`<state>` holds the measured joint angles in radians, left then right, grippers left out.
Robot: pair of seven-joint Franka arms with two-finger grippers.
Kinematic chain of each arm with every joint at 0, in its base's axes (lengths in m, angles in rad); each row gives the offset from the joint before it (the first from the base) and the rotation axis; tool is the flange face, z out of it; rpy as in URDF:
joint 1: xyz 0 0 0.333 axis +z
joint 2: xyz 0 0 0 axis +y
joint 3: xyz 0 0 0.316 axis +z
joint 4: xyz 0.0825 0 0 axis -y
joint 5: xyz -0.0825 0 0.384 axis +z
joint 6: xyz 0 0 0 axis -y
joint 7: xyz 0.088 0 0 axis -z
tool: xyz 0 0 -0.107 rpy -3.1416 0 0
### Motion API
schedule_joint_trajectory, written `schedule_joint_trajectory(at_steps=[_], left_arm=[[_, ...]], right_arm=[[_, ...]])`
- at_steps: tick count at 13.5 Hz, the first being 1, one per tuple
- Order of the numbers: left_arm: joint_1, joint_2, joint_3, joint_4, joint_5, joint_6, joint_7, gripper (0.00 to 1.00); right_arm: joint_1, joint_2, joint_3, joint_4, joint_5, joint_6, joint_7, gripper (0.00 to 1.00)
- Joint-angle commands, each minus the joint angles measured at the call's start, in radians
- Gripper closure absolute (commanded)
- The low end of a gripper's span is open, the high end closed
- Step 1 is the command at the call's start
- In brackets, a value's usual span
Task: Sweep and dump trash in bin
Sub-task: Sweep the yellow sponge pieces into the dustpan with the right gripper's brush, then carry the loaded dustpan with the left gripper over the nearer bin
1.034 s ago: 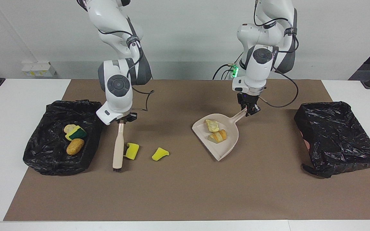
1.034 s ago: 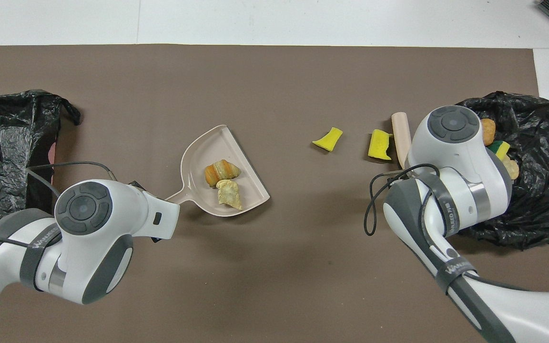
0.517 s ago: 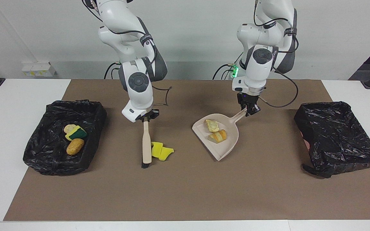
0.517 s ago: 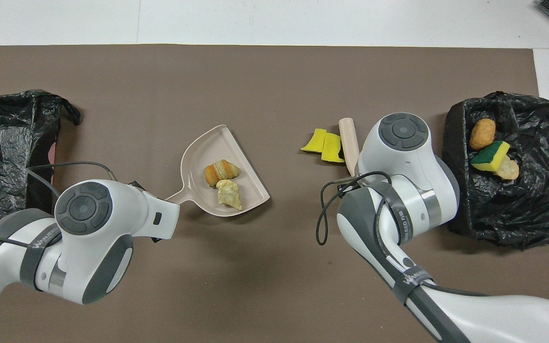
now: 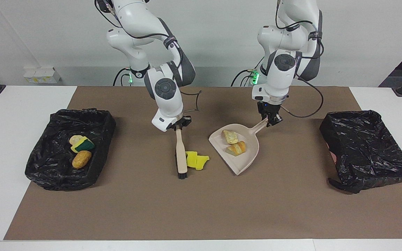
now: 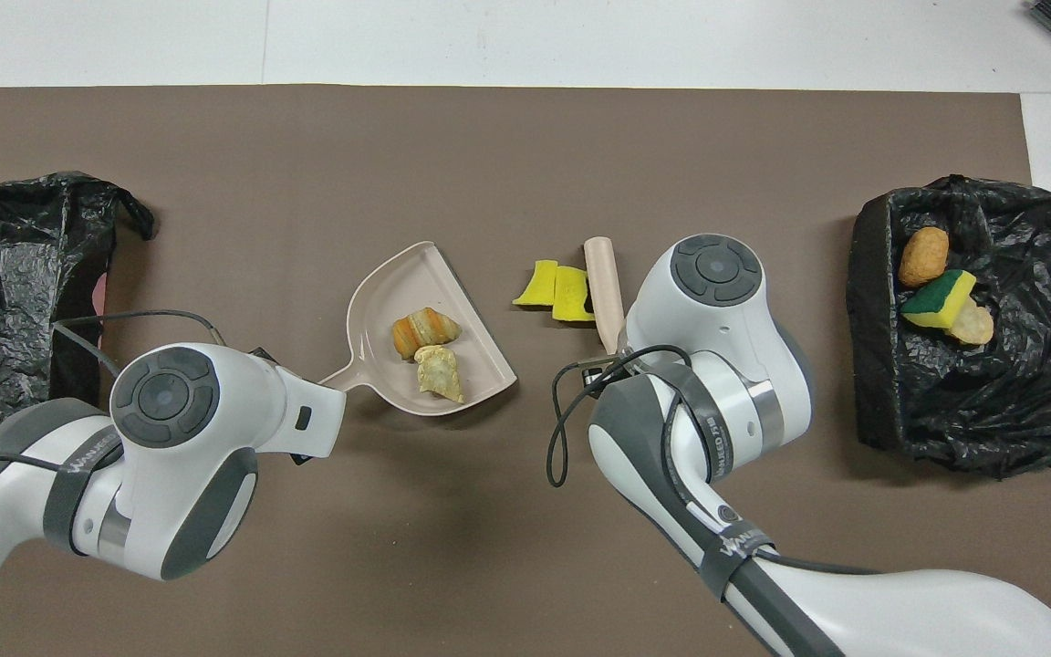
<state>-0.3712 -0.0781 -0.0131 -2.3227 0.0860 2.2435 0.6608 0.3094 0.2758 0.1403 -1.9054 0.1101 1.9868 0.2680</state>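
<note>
My right gripper (image 5: 178, 126) is shut on the handle of a beige brush (image 5: 180, 155), whose bristles rest on the mat. Two yellow sponge pieces (image 5: 191, 159) (image 5: 202, 162) lie pressed together against the brush, on the side toward the dustpan (image 5: 248, 158). A small gap separates them from the pan's open edge. Two bread-like chunks (image 5: 230, 136) (image 5: 237, 147) lie in the pan. My left gripper (image 5: 270, 120) is shut on the pan's handle. From overhead, the brush (image 6: 603, 287) and sponge pieces (image 6: 555, 287) show, while both wrists hide the fingers.
A black-lined bin (image 5: 58, 177) at the right arm's end holds a pale chunk, a green-backed sponge (image 5: 82, 144) and a golden-brown lump (image 5: 81, 159). A second black-lined bin (image 5: 368, 153) stands at the left arm's end. A brown mat (image 5: 201, 209) covers the table.
My right gripper has swept the brush toward the dustpan, gathering the two yellow sponge pieces together and pushing them along. The left arm and dustpan have stayed still.
</note>
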Motion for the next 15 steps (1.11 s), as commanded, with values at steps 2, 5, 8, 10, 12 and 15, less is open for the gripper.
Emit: schedule_joint_trajectory(at_steps=[2,5,8,10,12,15], left_arm=[[-0.011,-0.009,0.002,-0.020,0.008,0.022,-0.020,1.00],[-0.015,-0.009,0.002,-0.020,0.006,0.022,-0.026,1.00],[-0.014,-0.009,0.002,-0.018,0.004,0.016,-0.049,1.00],[-0.005,-0.008,0.002,-0.012,0.004,0.016,-0.072,1.00],[0.000,-0.009,0.004,-0.009,0.004,0.013,-0.073,1.00],[0.058,-0.017,0.004,-0.009,-0.037,-0.008,-0.079,1.00]], right_arm=[[0.071,0.011,0.002,0.011,0.101,0.007,0.032,1.00],[0.129,-0.006,0.004,0.008,0.183,-0.003,0.054,1.00],[0.186,-0.021,0.007,0.000,0.216,0.001,0.068,1.00],[0.227,-0.035,0.018,0.000,0.247,-0.006,0.082,1.00],[0.243,-0.058,0.018,-0.001,0.246,-0.025,0.086,1.00],[0.234,-0.119,0.015,-0.006,0.229,-0.075,0.069,1.00]])
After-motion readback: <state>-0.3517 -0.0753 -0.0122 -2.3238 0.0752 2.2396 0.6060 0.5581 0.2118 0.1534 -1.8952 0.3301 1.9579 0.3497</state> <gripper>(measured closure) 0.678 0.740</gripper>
